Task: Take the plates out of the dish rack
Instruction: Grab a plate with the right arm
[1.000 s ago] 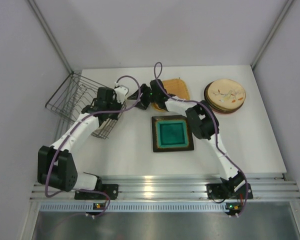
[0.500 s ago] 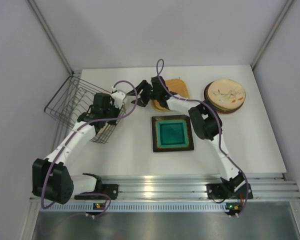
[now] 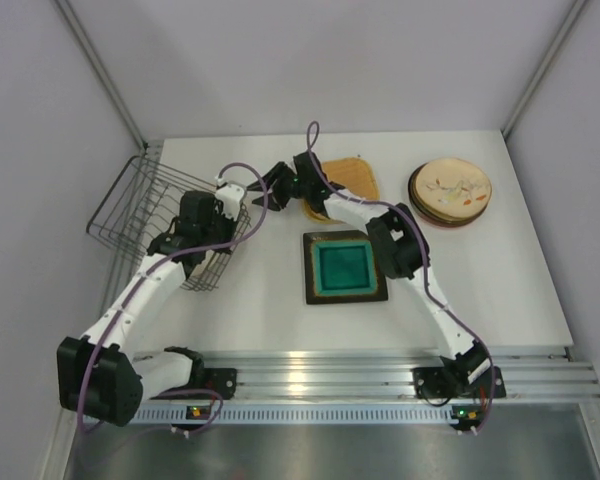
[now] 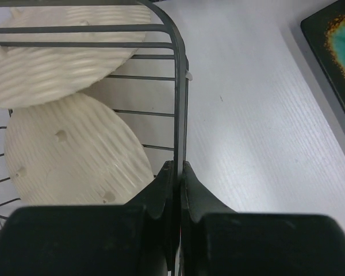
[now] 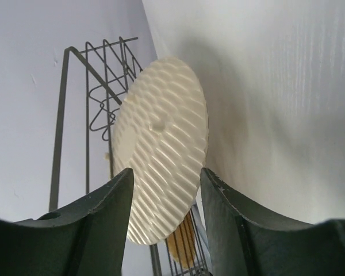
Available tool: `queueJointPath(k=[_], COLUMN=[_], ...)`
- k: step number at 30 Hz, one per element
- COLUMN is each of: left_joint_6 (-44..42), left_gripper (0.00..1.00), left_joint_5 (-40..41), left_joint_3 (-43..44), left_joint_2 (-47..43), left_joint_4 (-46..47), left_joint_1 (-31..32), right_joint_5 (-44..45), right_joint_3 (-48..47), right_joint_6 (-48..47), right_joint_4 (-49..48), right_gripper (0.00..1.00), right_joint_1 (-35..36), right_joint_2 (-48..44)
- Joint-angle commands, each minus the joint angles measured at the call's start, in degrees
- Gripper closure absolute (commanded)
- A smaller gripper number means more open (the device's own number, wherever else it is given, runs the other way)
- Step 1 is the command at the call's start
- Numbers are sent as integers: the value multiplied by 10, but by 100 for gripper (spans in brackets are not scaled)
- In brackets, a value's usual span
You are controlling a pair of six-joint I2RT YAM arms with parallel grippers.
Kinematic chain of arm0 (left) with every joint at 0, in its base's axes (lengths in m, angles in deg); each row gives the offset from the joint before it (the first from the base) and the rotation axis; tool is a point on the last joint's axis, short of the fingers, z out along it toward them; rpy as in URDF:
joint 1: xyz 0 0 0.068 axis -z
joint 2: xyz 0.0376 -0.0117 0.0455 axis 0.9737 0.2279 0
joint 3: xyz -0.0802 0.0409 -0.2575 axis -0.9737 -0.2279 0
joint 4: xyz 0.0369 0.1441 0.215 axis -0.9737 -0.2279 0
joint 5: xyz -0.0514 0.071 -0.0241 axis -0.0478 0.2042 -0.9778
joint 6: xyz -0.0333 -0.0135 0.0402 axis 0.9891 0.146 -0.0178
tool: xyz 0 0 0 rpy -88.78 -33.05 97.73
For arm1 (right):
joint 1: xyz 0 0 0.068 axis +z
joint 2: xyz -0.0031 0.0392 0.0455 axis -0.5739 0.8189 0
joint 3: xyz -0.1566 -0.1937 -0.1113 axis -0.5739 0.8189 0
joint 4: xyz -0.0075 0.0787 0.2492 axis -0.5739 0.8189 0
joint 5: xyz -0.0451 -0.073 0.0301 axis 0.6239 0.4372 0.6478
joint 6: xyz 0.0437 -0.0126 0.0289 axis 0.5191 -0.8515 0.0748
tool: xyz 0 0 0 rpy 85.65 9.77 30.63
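Fingers of the left gripper (image 4: 177, 168) clamp the rim wire of the dark metal wire dish rack (image 4: 181, 98), far left on the white table (image 3: 480, 290). Right gripper (image 5: 167, 172) jaws stand apart, a round cream ribbed plate (image 5: 164, 126) in the rack showing between them.

The rack (image 3: 145, 205), a dark wire basket, sits at the far left, turned at an angle. Two cream ribbed plates (image 4: 69, 149) are inside it, one overlapping the other. A square teal plate (image 3: 343, 267) with a dark rim lies flat in the middle. A tan plate (image 3: 352, 177) lies behind it. A stack of round patterned plates (image 3: 450, 192) rests at the far right.
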Motion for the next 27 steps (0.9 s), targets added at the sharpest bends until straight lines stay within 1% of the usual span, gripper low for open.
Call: queueJointPath(k=[1,3,7,12,16,18,19,21,22,24,25,26,27], left_joint_6=[62,65,67,69,71,73,73,74,75,76,76,76,76], left_gripper=[100,100,100,100,100,100,100,100,100,100,100,100,100], left_joint_5=[64,59,52,46,44,41,40,38,36,34,33,33,33], left_joint_3=[2,-2,-9,-14,-15,-16,-16,-17,-17,-18,-18,-17,-18], left_joint_2=[-51,-56,-55,-53,-50,-50,-50,-50,-49,-50,-50,-51,-53], left_joint_4=[23,29,35,37,37,37,38,38,38,37,37,35,33], left_joint_1=[-11,-12,-12,-12,-12,-12,-12,-12,-12,-11,-11,-11,-12], right_joint_5=[-20,-22,-28,-27,-32,-30,-28,-20,-18,-10,-3,4,10], right_joint_3=[8,23,18,35,38,46,49,48,41,20,14,8,8], right_joint_6=[5,11,26,28,55,74,89,102,109,118,123,123,123], right_joint_4=[-28,-41,-52,-62,-86,-108,-123,-143,-144,-148,-147,-146,-145], right_gripper=[50,50,50,49,51,58,66,75,81,88,95,99,100], right_joint_1=[22,24,28,27,28,29,29,31,31,31,31,30,28], right_joint_2=[-21,-23,-15,-25,-16,-15,-15,-13,-9,-4,0,0,-1])
